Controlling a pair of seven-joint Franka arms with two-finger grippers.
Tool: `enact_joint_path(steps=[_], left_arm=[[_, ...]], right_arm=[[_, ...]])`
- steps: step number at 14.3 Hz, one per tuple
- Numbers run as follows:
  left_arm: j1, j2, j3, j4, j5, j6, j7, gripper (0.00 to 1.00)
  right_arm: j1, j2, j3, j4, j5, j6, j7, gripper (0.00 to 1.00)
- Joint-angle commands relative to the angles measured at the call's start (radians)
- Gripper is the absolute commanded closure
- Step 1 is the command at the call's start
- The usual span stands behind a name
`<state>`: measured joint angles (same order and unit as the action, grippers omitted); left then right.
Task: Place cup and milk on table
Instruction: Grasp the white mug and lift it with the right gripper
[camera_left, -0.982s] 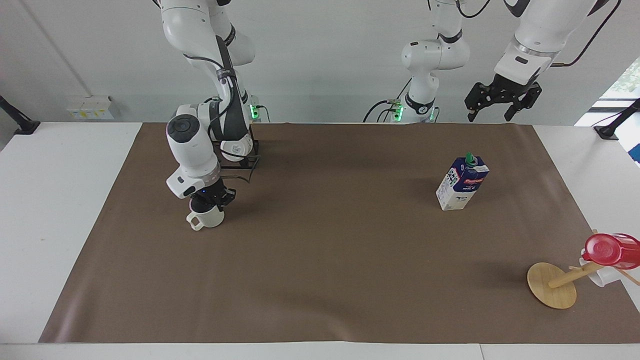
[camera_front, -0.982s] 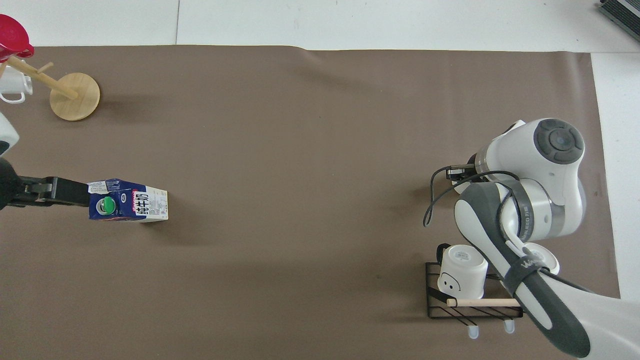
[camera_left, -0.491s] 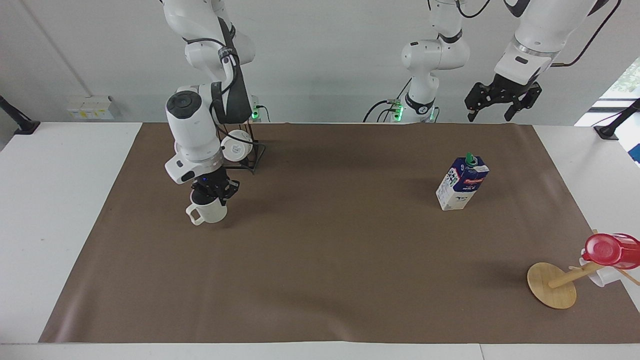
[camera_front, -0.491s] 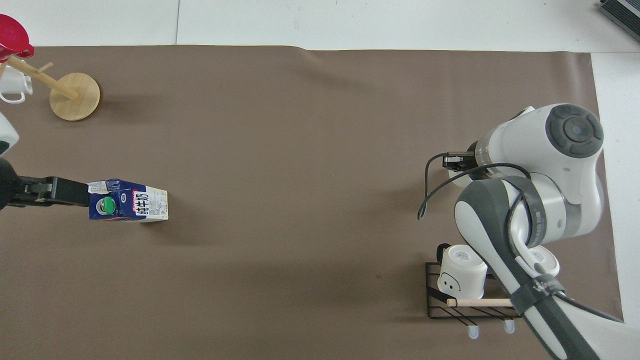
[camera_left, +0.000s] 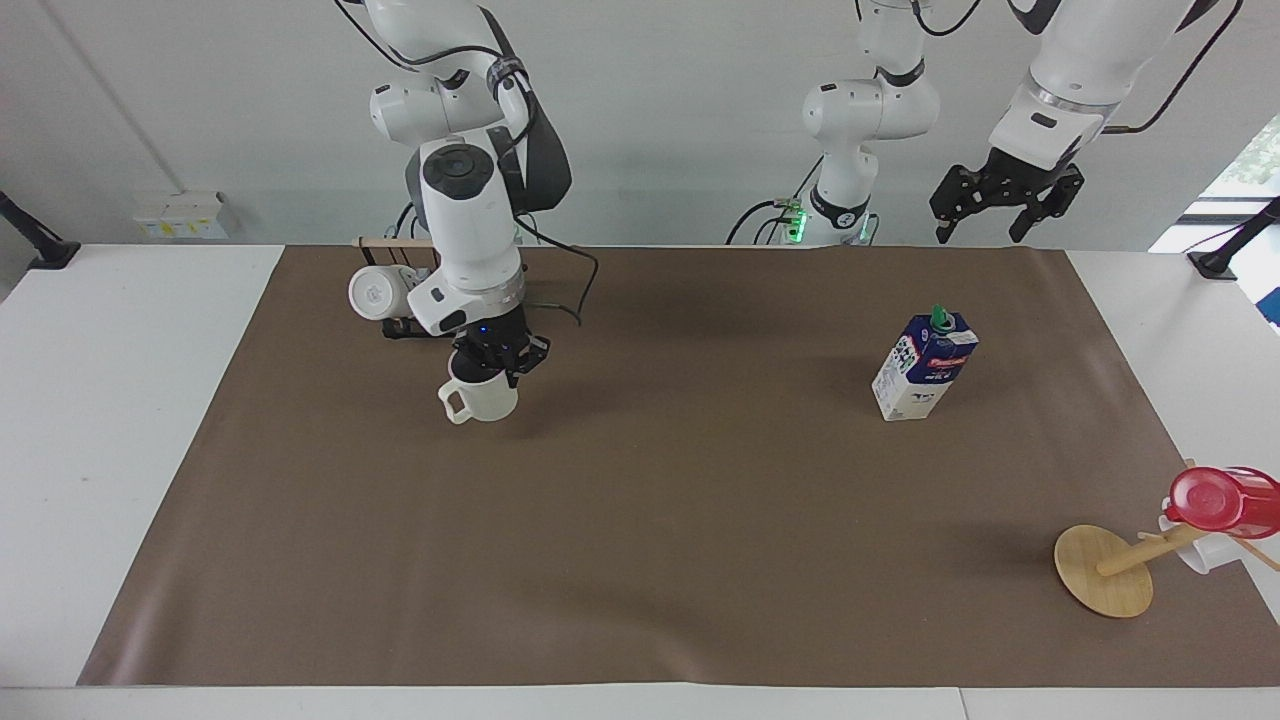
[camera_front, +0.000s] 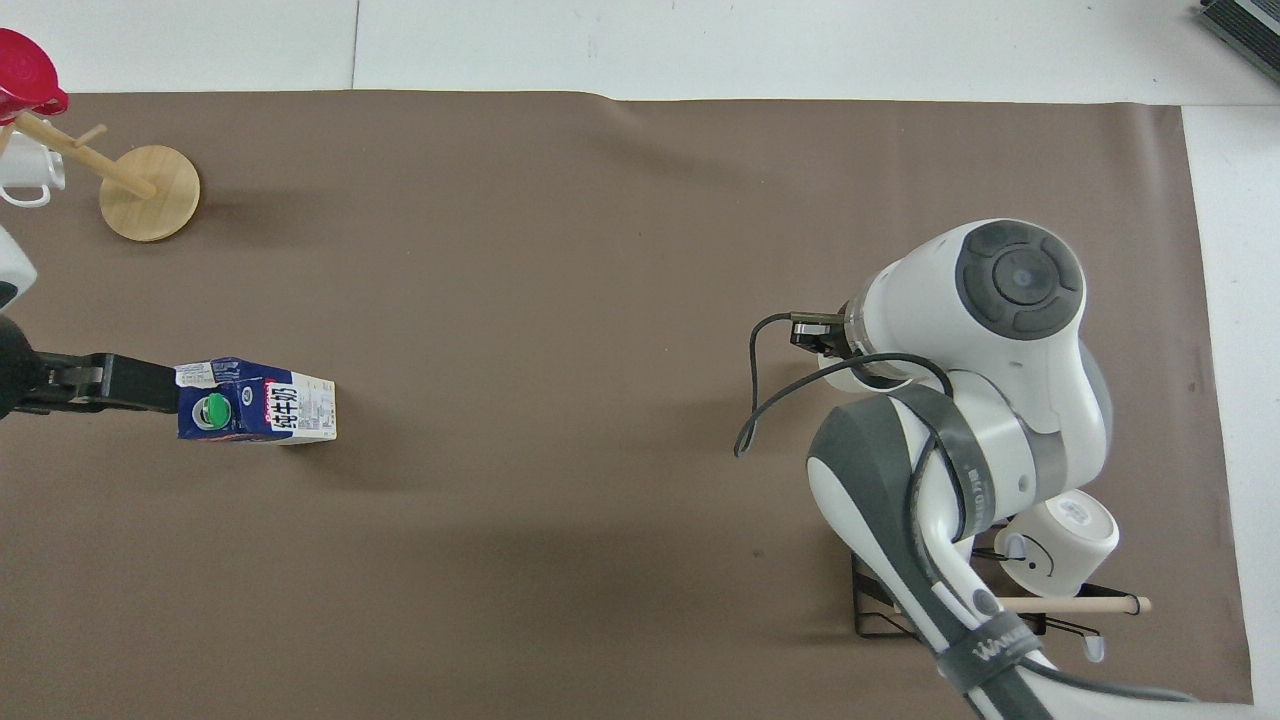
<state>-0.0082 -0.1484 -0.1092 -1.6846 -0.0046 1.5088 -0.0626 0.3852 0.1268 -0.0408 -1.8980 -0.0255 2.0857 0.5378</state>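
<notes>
The cream ribbed cup hangs from my right gripper, which is shut on its rim, low over the brown mat of the table. In the overhead view the right arm hides nearly all of the cup. The milk stands upright on the mat toward the left arm's end, green cap up; it also shows in the overhead view. My left gripper waits open and empty, raised high near the table's robot edge; in the overhead view it shows beside the carton's top.
A black wire rack with a wooden bar holds a glossy white mug near the right arm's base. A wooden mug tree with a red cup and a white mug stands at the left arm's end.
My right gripper has carried the cup toward the middle of the table and higher up. The milk and the left arm have not moved.
</notes>
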Motion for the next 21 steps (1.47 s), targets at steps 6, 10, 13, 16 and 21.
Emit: enact_joint_path(steps=[6,10,13,16,21], left_arm=[[0.014,-0.007,0.005,0.003,0.003,-0.007,-0.003,0.0],[0.013,-0.007,0.003,0.002,0.003,-0.004,-0.005,0.0],[0.01,-0.005,0.003,0.005,0.003,0.002,-0.002,0.0],[0.004,-0.005,0.002,0.005,0.003,0.002,0.009,0.0],[0.005,-0.008,0.002,-0.009,0.003,0.022,0.012,0.0]], right_arm=[[0.151,0.053,0.012,0.022,0.012,0.039,0.192,1.0],[0.221,0.103,0.012,0.019,0.01,0.095,0.272,1.0],[0.264,0.154,0.012,0.016,0.01,0.154,0.402,1.0],[0.265,0.149,0.012,0.004,0.01,0.155,0.415,1.0],[0.285,0.162,0.012,-0.009,-0.004,0.183,0.439,1.0]])
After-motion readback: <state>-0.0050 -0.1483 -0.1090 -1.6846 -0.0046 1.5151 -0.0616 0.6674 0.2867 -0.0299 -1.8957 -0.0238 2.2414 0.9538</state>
